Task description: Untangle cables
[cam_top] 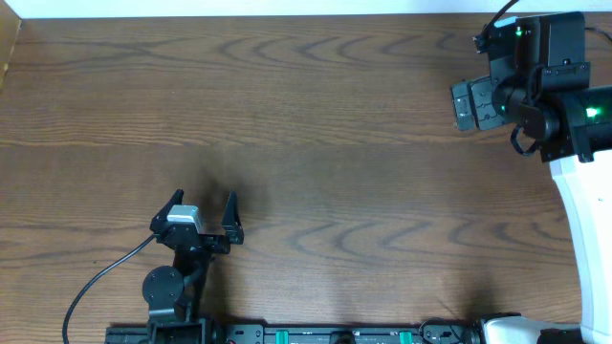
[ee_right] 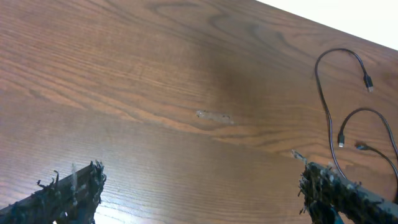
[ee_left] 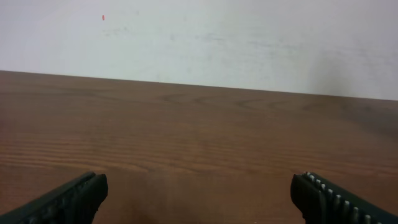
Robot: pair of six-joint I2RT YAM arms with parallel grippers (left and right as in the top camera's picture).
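A: Left end effector (cam_top: 203, 201) and right end effector (ee_right: 199, 177) both gape wide, empty; cables (ee_right: 368, 81) lie on the desk (ee_right: 155, 74) beside the right one.
B: Thin cords may slip a pinch; tugging one could tighten loops.

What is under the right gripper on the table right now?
Thin black cables with small plug ends lie on the brown wooden table by a finger of the open black right gripper, which hides their near parts. Overhead shows only a bit of them, the rest likely covered by the arm.
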